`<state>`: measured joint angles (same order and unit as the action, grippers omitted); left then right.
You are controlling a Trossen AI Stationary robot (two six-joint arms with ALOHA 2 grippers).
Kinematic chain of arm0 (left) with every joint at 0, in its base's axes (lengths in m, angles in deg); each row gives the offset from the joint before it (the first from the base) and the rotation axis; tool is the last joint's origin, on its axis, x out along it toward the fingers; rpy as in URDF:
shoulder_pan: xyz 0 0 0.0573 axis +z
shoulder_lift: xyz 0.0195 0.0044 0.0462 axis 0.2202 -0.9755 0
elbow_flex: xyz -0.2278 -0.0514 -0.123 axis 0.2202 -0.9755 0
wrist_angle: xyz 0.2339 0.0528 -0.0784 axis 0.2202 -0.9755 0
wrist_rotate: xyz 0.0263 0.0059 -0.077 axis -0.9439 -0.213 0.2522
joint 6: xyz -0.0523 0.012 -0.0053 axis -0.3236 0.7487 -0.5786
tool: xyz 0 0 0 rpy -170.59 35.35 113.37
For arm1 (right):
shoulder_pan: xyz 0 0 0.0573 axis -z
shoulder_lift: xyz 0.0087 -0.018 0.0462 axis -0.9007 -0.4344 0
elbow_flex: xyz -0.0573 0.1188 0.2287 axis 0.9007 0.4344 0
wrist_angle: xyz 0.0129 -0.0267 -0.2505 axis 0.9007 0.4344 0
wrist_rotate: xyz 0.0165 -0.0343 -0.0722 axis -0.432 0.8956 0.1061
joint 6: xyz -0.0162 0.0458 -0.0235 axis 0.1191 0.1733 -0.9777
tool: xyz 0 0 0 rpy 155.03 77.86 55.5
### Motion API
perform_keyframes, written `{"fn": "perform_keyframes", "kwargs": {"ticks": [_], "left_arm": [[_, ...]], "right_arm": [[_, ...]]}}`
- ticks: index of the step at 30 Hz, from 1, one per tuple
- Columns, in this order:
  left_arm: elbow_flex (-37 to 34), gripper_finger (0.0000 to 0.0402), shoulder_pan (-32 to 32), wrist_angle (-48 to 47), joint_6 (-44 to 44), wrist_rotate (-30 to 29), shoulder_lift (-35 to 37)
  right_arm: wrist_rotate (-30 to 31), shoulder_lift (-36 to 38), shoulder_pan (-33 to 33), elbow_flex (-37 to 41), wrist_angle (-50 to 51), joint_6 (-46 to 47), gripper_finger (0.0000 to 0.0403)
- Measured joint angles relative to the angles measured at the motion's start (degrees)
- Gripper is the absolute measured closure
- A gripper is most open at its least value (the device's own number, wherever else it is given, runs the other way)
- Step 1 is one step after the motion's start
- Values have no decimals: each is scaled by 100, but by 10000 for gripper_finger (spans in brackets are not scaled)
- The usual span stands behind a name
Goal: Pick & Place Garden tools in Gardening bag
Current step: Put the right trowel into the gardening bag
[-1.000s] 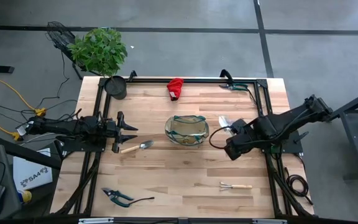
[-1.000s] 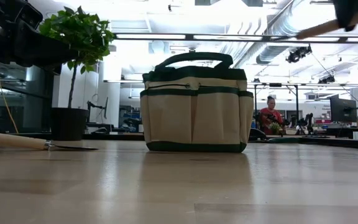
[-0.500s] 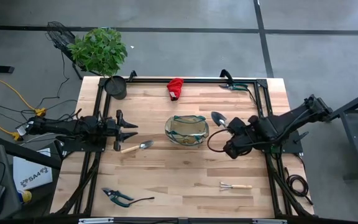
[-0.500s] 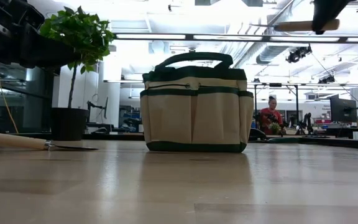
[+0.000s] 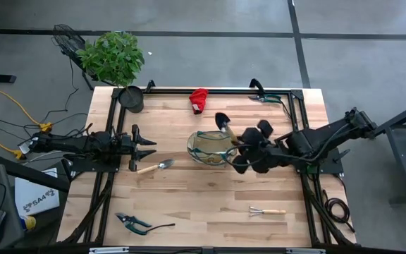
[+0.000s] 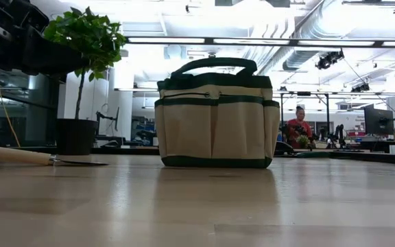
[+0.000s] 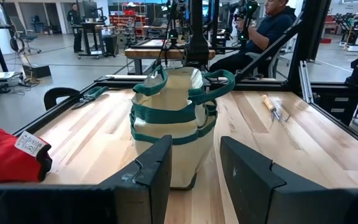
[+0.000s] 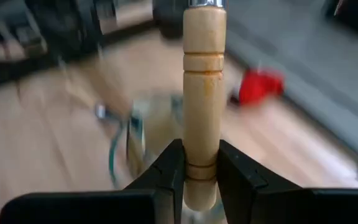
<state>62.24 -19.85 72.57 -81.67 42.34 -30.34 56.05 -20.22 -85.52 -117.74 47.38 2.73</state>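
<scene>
The tan gardening bag [image 5: 211, 148] with green trim stands upright on its base mid-table; it also shows in the low view [image 6: 214, 116] and the left wrist view [image 7: 173, 118]. My right gripper [image 5: 244, 147] is at the bag's right rim, shut on a wooden-handled tool [image 5: 228, 128] with a dark blade [image 5: 223, 119]. My left gripper [image 5: 146, 147] waits open at the table's left, just beyond a silver trowel [image 5: 154, 167] lying flat. Green-black pruners [image 5: 136, 224] and a mini rake [image 5: 266, 211] lie near the front edge. A red glove [image 5: 199, 100] lies at the far edge. My right gripper pinches the tool's wooden handle [image 8: 202, 158] between its two fingers [image 8: 169, 171], near the handle's free end. The rest of the handle and the blade stick out past the fingertips, toward the table's far left. The tool is lifted clear, over the bag's right rim.
A black pot [image 5: 131, 99] with a green plant stands at the far left corner. A green-handled item [image 5: 266, 97] lies by the far right frame rail. Black frame rails [image 5: 298, 127] run along the table's sides. A person [image 6: 297, 127] sits in the room beyond.
My right gripper has carried the wooden-handled tool toward the table's left, up to the bag's right rim, and up out of the low view. The tool's blade has swung from right of the bag to over its far right rim.
</scene>
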Motion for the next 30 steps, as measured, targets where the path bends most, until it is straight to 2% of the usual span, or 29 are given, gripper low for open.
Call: {"fn": "perform_keyframes", "kwargs": {"ticks": [2,6,10,13,16,18,21,23,28,30], "left_arm": [[0,268,0,0,0,-4,-1],[0,268,0,0,0,-7,1],[0,268,0,2,-31,-7,1],[0,268,0,2,-552,76,0],[0,268,0,1,-1034,98,0],[0,268,0,2,-1222,110,1],[2,268,0,4,-1607,140,-1],[0,268,0,27,-1867,136,0],[0,268,0,339,-2273,258,-1],[14,268,0,558,-2277,417,0]], "right_arm": [[-84,0,131,0,-568,-574,341],[-1020,0,436,2,-1143,-2092,337],[-1114,-59,688,2,-1389,-2584,340],[-965,-262,711,2,-1381,-3771,342],[-506,-622,565,2,-1387,-5609,342],[76,-898,462,4,-1483,-6536,342],[1142,-1234,338,4,-1681,-7370,337],[1648,-1392,253,4,-1804,-7964,337],[2564,-1601,-13,4,-2519,-9470,341],[2607,-1609,-107,-33,-2604,-9712,340]]}}
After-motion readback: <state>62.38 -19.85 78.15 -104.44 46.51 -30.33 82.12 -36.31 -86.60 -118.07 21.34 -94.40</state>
